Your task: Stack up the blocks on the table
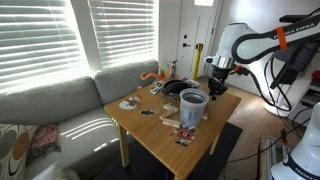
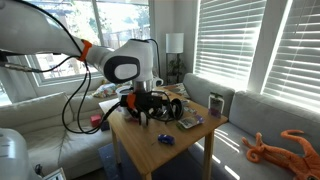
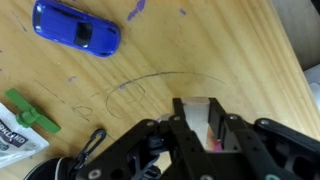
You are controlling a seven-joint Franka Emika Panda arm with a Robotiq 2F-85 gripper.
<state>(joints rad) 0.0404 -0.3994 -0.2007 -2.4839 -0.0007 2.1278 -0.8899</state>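
My gripper (image 3: 199, 104) is shut on a small pale block (image 3: 198, 120) with a pink tint at its lower end, held just above the light-wood table (image 3: 230, 50). In both exterior views the gripper (image 1: 218, 80) (image 2: 141, 106) hangs over one end of the table (image 1: 160, 140) (image 2: 185, 152). The held block is hidden by the fingers in the first of those views. No other loose block shows clearly in the wrist view.
A blue toy car (image 3: 76, 28) (image 2: 166, 140) lies on the table near the gripper. A green clip on a packet (image 3: 28, 112) lies at the left. A clear cup (image 1: 193, 108) and a black bowl (image 1: 178, 87) stand on the table. An orange toy (image 2: 278, 148) lies on the sofa.
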